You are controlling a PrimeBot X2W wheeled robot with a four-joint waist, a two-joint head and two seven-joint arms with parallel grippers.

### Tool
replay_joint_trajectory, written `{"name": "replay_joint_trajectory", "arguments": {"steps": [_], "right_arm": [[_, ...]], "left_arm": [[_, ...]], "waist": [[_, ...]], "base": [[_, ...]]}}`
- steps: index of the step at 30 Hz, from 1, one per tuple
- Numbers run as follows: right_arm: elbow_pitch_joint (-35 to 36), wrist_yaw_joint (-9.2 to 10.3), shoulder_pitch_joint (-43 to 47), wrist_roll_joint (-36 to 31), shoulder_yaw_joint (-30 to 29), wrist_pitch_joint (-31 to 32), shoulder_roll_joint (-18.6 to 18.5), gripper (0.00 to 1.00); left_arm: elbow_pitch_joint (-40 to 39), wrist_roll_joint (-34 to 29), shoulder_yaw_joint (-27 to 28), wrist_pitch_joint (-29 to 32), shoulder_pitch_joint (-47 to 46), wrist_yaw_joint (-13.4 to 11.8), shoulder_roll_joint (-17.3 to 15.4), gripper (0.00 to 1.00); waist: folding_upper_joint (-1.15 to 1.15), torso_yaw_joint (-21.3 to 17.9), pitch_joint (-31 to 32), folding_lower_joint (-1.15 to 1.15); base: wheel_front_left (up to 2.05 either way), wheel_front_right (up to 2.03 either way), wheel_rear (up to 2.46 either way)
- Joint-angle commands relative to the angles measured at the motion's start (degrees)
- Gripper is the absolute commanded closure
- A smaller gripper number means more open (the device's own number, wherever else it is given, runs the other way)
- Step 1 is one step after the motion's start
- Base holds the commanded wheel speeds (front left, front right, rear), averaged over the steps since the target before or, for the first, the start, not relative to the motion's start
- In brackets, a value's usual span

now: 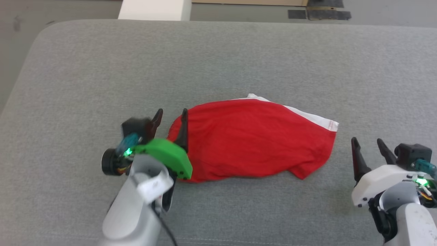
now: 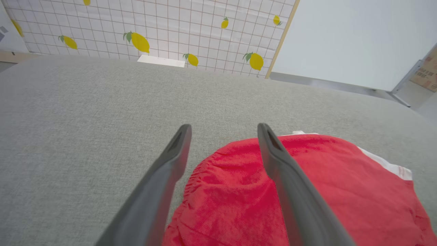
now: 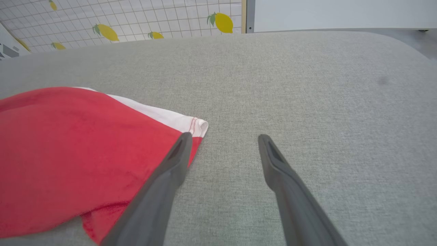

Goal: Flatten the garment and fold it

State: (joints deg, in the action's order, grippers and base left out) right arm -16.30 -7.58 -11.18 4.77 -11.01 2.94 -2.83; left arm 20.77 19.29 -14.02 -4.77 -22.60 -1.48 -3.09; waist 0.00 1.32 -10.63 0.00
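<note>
The garment, bright red shorts with a white side stripe, lies folded on the grey cushioned surface. My left gripper stands open at its left end, over the gathered waistband, with nothing between the fingers. In the left wrist view that gripper has one finger over the red cloth and one over bare grey fabric. My right gripper is open just right of the garment's right end, holding nothing. The right wrist view has this gripper beside the white-striped hem corner of the garment.
The grey surface runs wide on all sides, with its rounded far edge at the back. A white block and dark floor mats sit beyond it. A lemon-print grid wall stands behind.
</note>
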Motion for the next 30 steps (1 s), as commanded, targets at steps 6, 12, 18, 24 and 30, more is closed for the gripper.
{"name": "replay_joint_trajectory", "arguments": {"steps": [6,12,18,24,30], "right_arm": [[4.47,0.09,2.55,2.46,3.26,1.17,-0.05,0.0],[6.71,0.09,3.51,3.14,4.07,1.84,-0.05,0.0],[7.94,0.09,4.72,3.3,3.42,2.62,-0.05,0.0],[8.53,0.09,5.26,3.73,4.15,3.4,-0.05,0.0],[8.63,0.09,6.07,4.6,4.99,3.65,-0.05,0.0]], "left_arm": [[9.79,-2.95,-2.25,16.12,-7.63,-3.65,-1.83,0.0],[10.69,-3.3,-3.57,22.64,-8.68,-3.59,-3.09,1.0],[8.72,-2.06,-4.39,24.8,-6.3,-2.52,-3.25,1.0],[6.71,-1.25,-5.29,26.25,-3.12,-1.56,-4.01,1.0],[1.54,-0.13,-6.11,27.94,3.92,-1.07,-5.53,1.0]], "waist": [[0.0,-3.08,-0.8,0.0],[0.0,-3.81,-0.91,0.0],[0.0,-2.56,0.08,0.0],[0.0,-1.12,1.6,0.0],[0.0,-1.01,3.1,0.0]], "base": [[0.0,0.0,0.0],[0.0,0.0,0.0],[0.0,0.0,0.0],[0.0,0.0,0.0],[0.0,0.0,0.0]]}}
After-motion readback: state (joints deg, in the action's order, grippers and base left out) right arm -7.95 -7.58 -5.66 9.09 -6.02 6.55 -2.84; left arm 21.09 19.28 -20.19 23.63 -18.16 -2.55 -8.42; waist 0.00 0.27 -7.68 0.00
